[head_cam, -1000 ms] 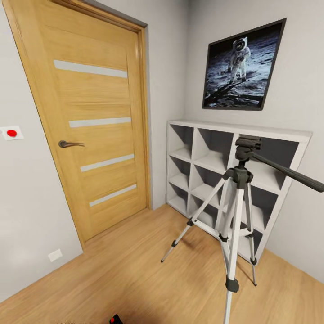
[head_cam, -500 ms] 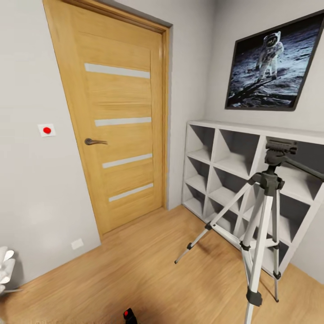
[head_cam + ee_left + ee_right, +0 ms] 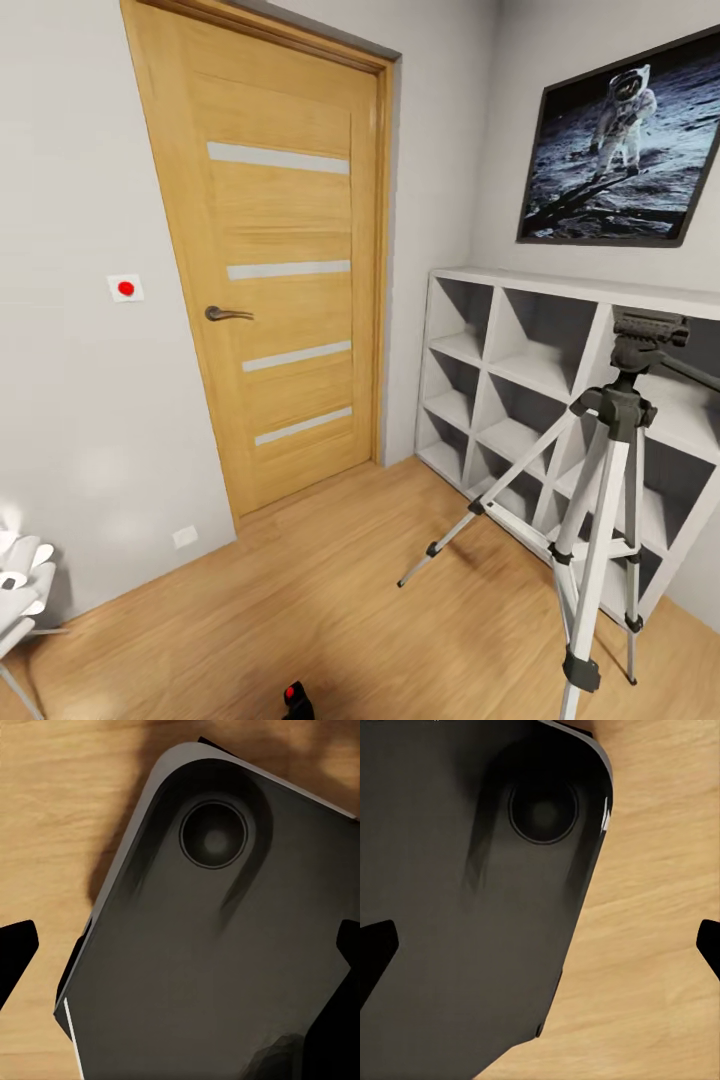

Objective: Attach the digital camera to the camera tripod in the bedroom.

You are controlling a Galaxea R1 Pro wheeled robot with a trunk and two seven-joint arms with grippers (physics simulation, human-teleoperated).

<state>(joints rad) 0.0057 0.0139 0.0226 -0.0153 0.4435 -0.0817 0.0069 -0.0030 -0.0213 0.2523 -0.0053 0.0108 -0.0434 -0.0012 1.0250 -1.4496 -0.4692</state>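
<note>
Upright, silver-legged camera tripod (image 3: 610,480), black head.

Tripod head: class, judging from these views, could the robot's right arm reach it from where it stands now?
Probably not yet. The camera tripod stands ahead at the head view's right, before the white shelf, with bare wood floor between. The right gripper hangs over the robot's dark base, fingertips apart, pointing down.

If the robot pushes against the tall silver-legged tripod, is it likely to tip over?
Probably yes. The tall silver-legged tripod stands on three thin legs with a heavy-looking black head up high. The smooth wood plank floor may also let its small feet slide.
</note>
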